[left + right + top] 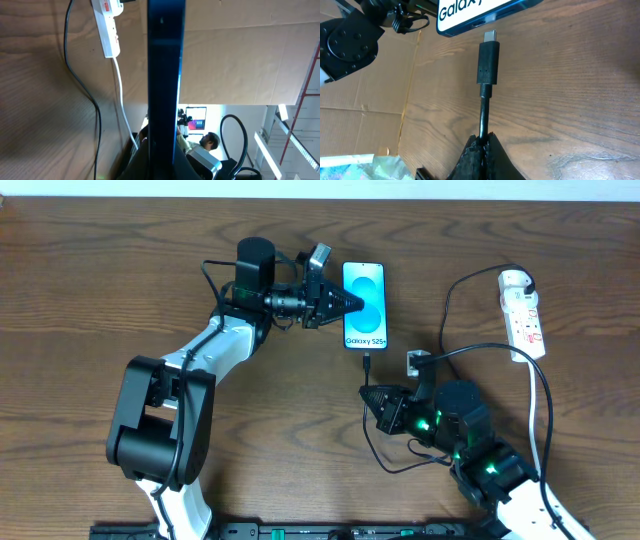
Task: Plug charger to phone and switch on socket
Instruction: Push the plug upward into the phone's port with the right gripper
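The phone [363,305] is held screen-up in the air near the middle of the tabletop's [90,270] far edge, with the left jaws closed on its long left side; the charger's [488,62] plug tip sits just short of the phone's bottom port, not touching, its cable pinched tight in the right jaws; the socket [523,315] rests by the far right corner.

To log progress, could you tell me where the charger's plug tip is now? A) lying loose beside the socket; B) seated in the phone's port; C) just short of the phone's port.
C: a gap shows between the plug tip and the phone, with the right gripper pinching the cable.
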